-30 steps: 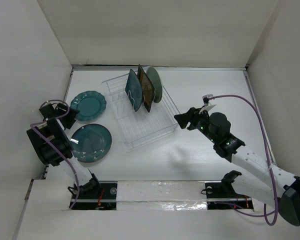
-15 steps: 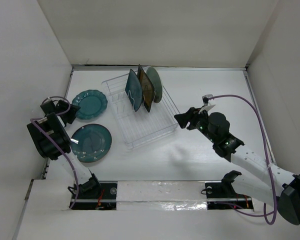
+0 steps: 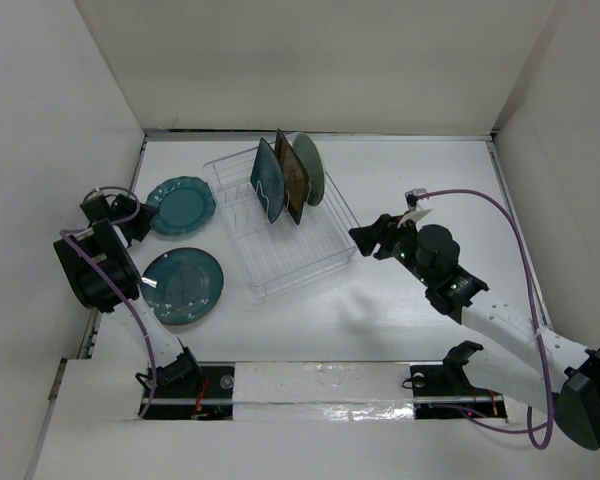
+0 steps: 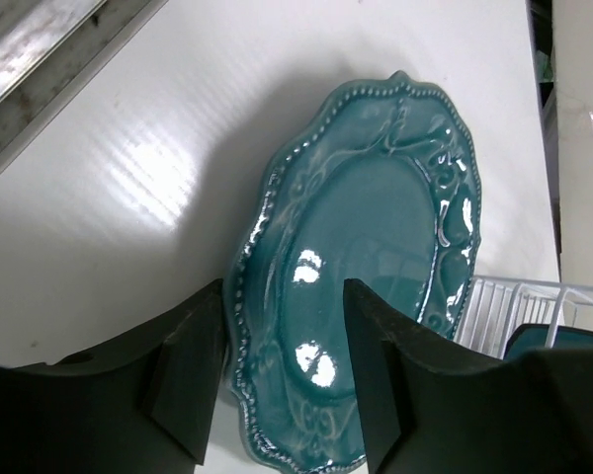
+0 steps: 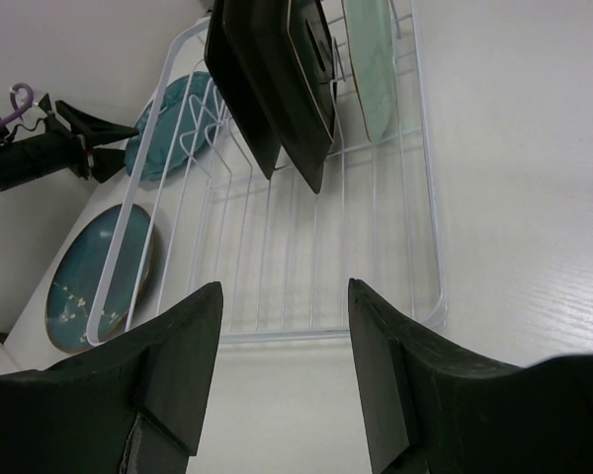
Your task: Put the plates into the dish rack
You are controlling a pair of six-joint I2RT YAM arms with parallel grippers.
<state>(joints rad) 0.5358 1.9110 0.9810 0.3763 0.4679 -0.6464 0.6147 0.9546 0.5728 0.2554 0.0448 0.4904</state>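
Top view: three plates were seen upright at the 12 o'clock end of the dish rack (image 3: 292, 252): dark teal plate (image 3: 266, 182), mustard plate (image 3: 291, 180), pale green plate (image 3: 311, 166), in order from 9 to 3 o'clock. The scalloped plate (image 3: 181, 208) was noted flat on the table (image 3: 400, 170) at the rack's 9 o'clock, with the round plate (image 3: 183, 285) at its 6 o'clock. The left gripper (image 3: 137, 223) was recorded released, its fingers spread at the scalloped plate's 9 o'clock edge; contact could not be determined. The right gripper (image 3: 364, 240) was recorded released and empty, at the rack's 3 o'clock.
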